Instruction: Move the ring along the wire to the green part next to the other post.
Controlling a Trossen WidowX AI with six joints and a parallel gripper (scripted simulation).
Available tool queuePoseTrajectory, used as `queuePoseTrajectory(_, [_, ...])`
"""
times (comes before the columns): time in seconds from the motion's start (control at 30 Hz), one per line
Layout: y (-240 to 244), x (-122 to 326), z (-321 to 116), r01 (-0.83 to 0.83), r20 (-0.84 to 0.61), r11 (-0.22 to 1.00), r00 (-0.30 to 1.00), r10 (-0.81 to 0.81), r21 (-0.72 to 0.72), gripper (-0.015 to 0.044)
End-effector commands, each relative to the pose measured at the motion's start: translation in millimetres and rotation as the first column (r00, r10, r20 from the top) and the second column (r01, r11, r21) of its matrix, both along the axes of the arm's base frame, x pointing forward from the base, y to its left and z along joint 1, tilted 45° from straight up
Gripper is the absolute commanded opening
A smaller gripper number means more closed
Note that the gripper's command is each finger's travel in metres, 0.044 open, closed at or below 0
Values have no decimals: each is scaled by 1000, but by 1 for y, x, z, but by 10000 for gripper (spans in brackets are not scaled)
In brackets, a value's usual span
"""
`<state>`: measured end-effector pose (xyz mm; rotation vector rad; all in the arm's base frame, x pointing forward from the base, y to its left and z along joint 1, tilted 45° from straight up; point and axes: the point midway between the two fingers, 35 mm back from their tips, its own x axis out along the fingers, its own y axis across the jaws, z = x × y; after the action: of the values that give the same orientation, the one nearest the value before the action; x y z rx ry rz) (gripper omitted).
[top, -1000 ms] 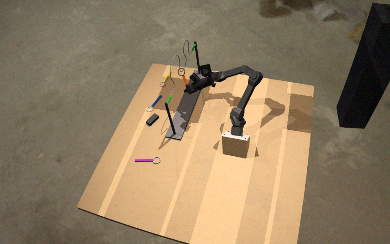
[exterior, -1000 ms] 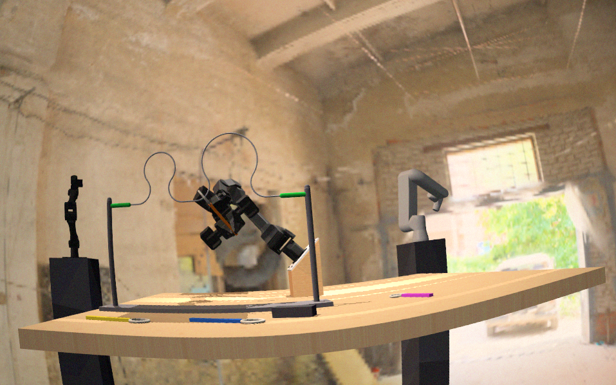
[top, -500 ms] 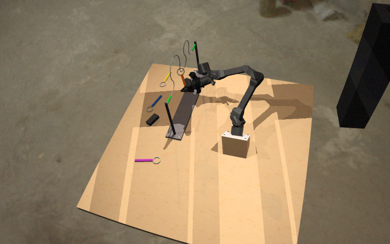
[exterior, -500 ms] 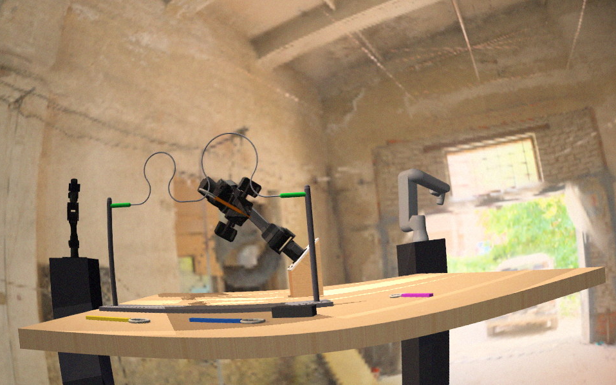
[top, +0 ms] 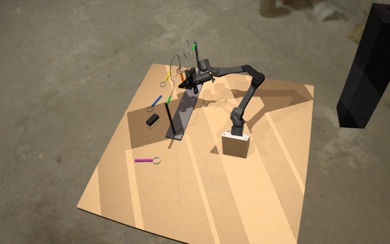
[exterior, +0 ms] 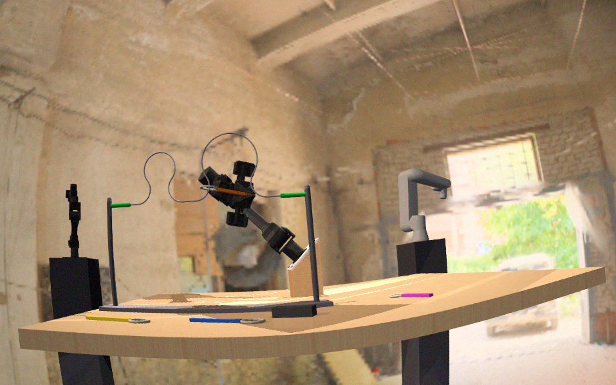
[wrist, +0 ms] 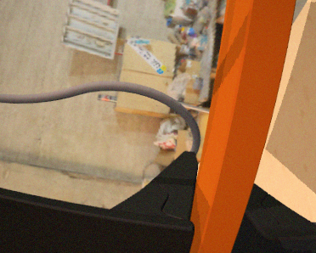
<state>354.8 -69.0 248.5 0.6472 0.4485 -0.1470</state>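
My gripper (top: 183, 87) (exterior: 246, 193) (wrist: 197, 164) is shut on the orange handle (top: 181, 76) (exterior: 228, 191) (wrist: 245, 93), near the end away from the ring. The handle lies nearly level in the exterior view. The ring (top: 177, 70) (exterior: 203, 187) appears to be around the grey wire (top: 175, 55) (exterior: 228, 133) (wrist: 113, 86), at the lower left of the larger loop in the exterior view. The loop's right side crosses the gripper's outline there. In the wrist view the wire ends behind a fingertip; any gap is unclear. Green parts (top: 194, 47) (top: 168, 100) (exterior: 120, 205) (exterior: 293, 194) adjoin the posts (top: 169, 118) (exterior: 111, 253) (exterior: 312, 243).
The posts rise from a dark base (top: 187, 113) (exterior: 214, 308). Yellow (top: 167, 76) (exterior: 107, 318), blue (top: 156, 100) (exterior: 215, 320) and magenta (top: 143, 160) (exterior: 417, 295) handled rings lie on the table. A black block (top: 152, 119) (exterior: 293, 311) lies near one post.
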Motion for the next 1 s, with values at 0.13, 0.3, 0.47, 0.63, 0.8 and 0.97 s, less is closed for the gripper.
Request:
queuePoseTrajectory(0.13, [24,4,21,-15,43,979,999,7,203,-150])
queuePoseTrajectory(0.3, [34,6,35,-23,66,951,998,2,308,-150])
queuePoseTrajectory(0.47, [41,7,48,-31,85,918,996,-3,394,-150])
queuePoseTrajectory(0.63, [47,8,59,-38,99,888,995,-8,459,-150])
queuePoseTrajectory(0.8, [51,9,70,-44,109,862,994,-13,504,-150])
queuePoseTrajectory(0.97, [52,9,76,-46,112,855,994,-14,517,-150])
